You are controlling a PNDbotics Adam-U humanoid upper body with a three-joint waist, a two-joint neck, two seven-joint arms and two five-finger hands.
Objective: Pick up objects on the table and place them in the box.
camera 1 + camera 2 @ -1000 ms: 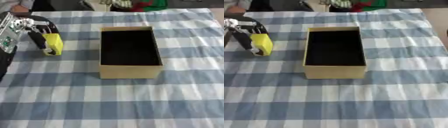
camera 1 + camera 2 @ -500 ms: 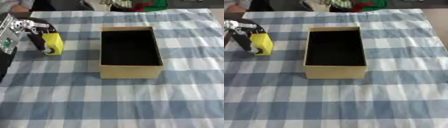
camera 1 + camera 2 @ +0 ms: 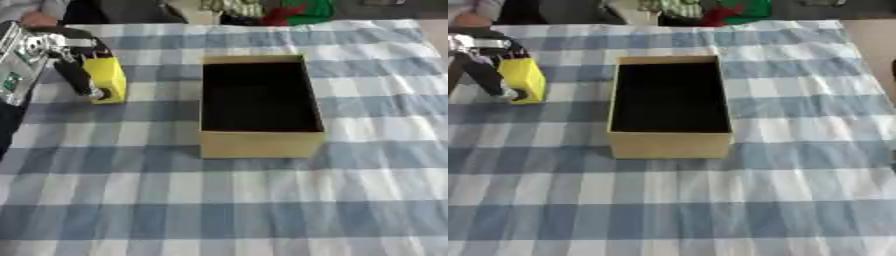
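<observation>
Left hand [image 3: 61,57] near table's [image 3: 219,210] left edge, fingers curled round yellow block [image 3: 107,79]; box [image 3: 259,141] at centre, open.

A yellow block [image 3: 107,78] is held upright at the left. A tan box [image 3: 260,105] is seen open in the middle, dark inside.

Matt cardboard box [image 3: 259,142]; soft checked cloth [image 3: 262,200]; smooth yellow block [image 3: 107,79]; silver metal left hand [image 3: 35,50].
</observation>
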